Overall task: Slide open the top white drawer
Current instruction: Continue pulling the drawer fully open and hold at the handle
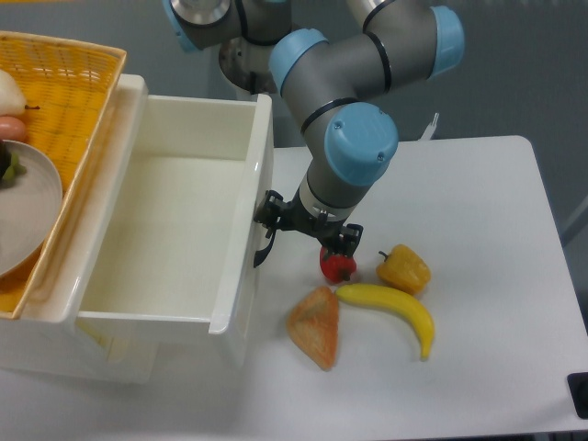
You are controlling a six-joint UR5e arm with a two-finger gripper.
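**Top drawer pulled well out, gripper at its handle**

At the left of the white table (478, 193), the top white drawer (165, 230), a deep glossy plastic box, stands pulled far out of the white plastic cabinet (83, 354); its bare inside is visible from above. Its front panel faces right, with the curved black handle (264, 250) on it. The grey and blue arm's black two-finger gripper (270, 216) sits right at the upper end of that handle, against the front panel. The fingers are spread open, not clamped on the handle.

On top of the cabinet, at the upper left, rests a yellow wicker basket (78, 83) holding a pale round plate (28, 207) and some fruit, cut off by the frame edge.

On the table just right of the drawer front: a small red pepper (337, 266), partly under the wrist, an orange-yellow pepper (404, 267) beside it, a yellow banana (395, 312) below both, and an orange triangular pastry-like piece (315, 327) near the banana's left end.
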